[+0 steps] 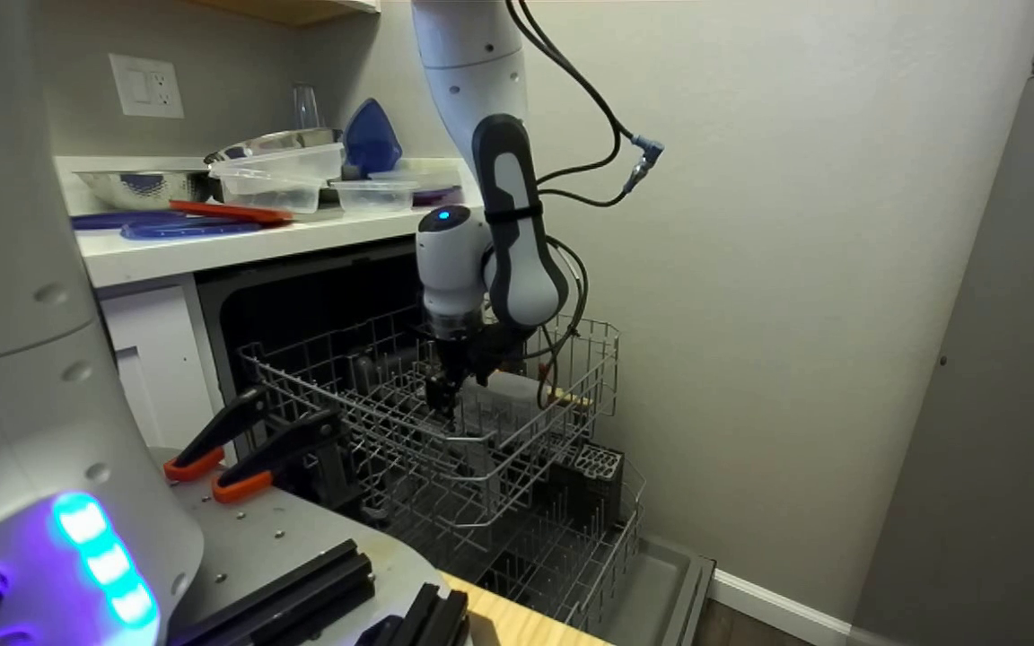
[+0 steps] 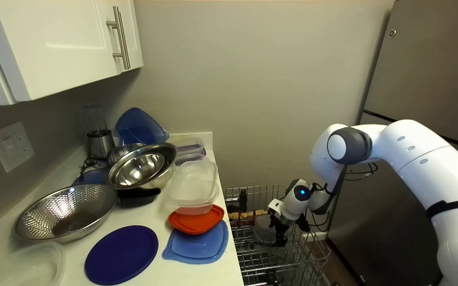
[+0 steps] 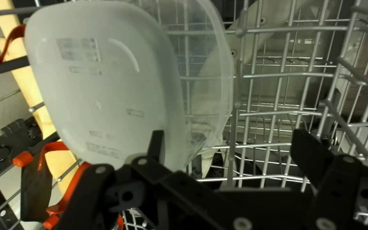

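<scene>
"Looking through the wrist view, how did you find the hand (image 3: 228, 147)?"

"Wide. Its two fingers stood well apart, pointing down toward an upper wire rack (image 3: 286, 75)."

"What was nearest to it?"

"A translucent plastic container (image 3: 104, 86), lying bottom up in that rack. One fingertip overlapped its edge in that view; whether they touched, I couldn't tell. The opposite fingertip showed against the rack's wires."

"And around the container?"

"A pale wooden piece (image 3: 29, 81) ran along one side, partly hidden by it, and orange parts (image 3: 54, 146) lay close by. The rack jutted from a dishwasher (image 1: 302, 305), above a lower rack (image 1: 562, 552) that held a dark basket (image 1: 600, 484)."

"Did the tabletop (image 2: 149, 216) carry much?"

"Plenty. In an exterior view I saw a dimpled steel bowl (image 2: 66, 214) with a round dark blue lid (image 2: 121, 254) near it. An orange-red lid (image 2: 195, 223) overlapped a lighter blue lid (image 2: 197, 250), and the edge of some clear containers (image 2: 193, 182) overlapped the orange-red one. Shiny steel bowls (image 2: 141, 165) sat nested close to the dimpled one."
</scene>
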You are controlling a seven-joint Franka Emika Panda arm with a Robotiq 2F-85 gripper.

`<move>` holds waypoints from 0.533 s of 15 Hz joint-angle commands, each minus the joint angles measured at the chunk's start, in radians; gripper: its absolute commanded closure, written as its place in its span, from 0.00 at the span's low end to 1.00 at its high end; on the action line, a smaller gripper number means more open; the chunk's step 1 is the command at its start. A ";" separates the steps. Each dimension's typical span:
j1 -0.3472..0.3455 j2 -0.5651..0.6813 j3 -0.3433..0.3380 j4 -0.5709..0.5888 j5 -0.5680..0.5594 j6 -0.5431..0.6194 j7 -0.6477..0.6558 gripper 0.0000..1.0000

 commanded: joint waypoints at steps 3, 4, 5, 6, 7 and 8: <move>0.120 0.029 -0.153 0.052 0.009 0.154 0.015 0.00; 0.140 0.035 -0.174 0.064 0.008 0.171 0.022 0.00; 0.154 0.040 -0.190 0.073 0.005 0.185 0.025 0.00; 0.167 0.043 -0.204 0.081 0.005 0.196 0.029 0.00; 0.134 0.021 -0.163 0.056 0.000 0.154 0.007 0.00; 0.146 0.024 -0.175 0.062 0.000 0.164 0.009 0.00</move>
